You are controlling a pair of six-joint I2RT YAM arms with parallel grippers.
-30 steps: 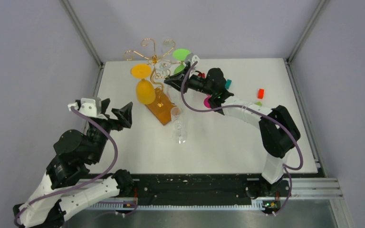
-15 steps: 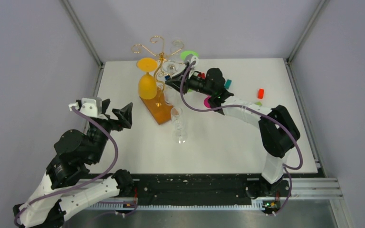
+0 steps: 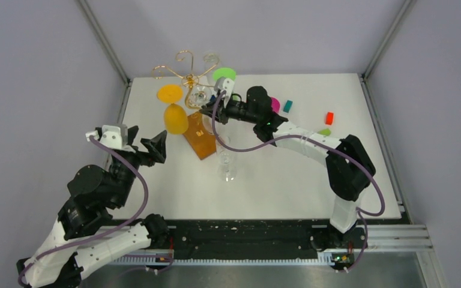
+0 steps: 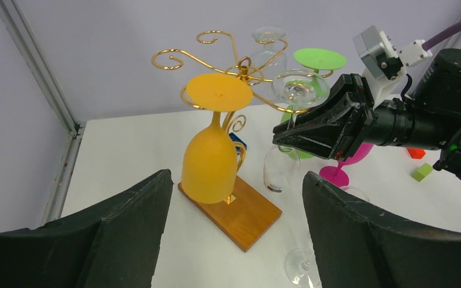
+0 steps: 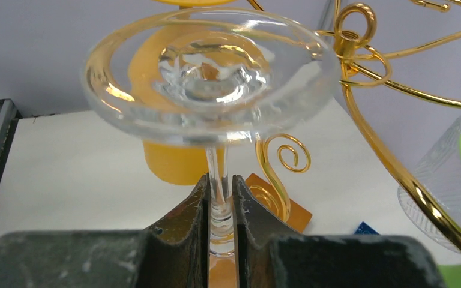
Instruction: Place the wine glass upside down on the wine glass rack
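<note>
The clear wine glass [image 5: 209, 71] is upside down, foot on top, and my right gripper [image 5: 220, 193] is shut on its stem. From above, the glass [image 3: 201, 96] and right gripper [image 3: 206, 108] are close beside the wine glass rack [image 3: 185, 71], whose gold scroll arms rise from a wooden base [image 3: 199, 143]. I cannot tell whether the foot [image 4: 300, 87] touches a wire arm. An orange glass [image 4: 210, 161] hangs upside down on the rack [image 4: 238, 62]. My left gripper [image 3: 150, 146] stands open, apart, to the left of the base [image 4: 246, 216].
A second clear glass [image 3: 225, 161] is on the table in front of the base. A green glass [image 3: 224, 74] and a pink one [image 3: 274, 104] are behind the right arm. Teal [image 3: 287, 106], red [image 3: 329, 117] and green [image 3: 325, 131] blocks lie to the right.
My right gripper has moved left with the clear glass. The rack's top and the orange glass swayed right, then back left. The left arm has not moved.
</note>
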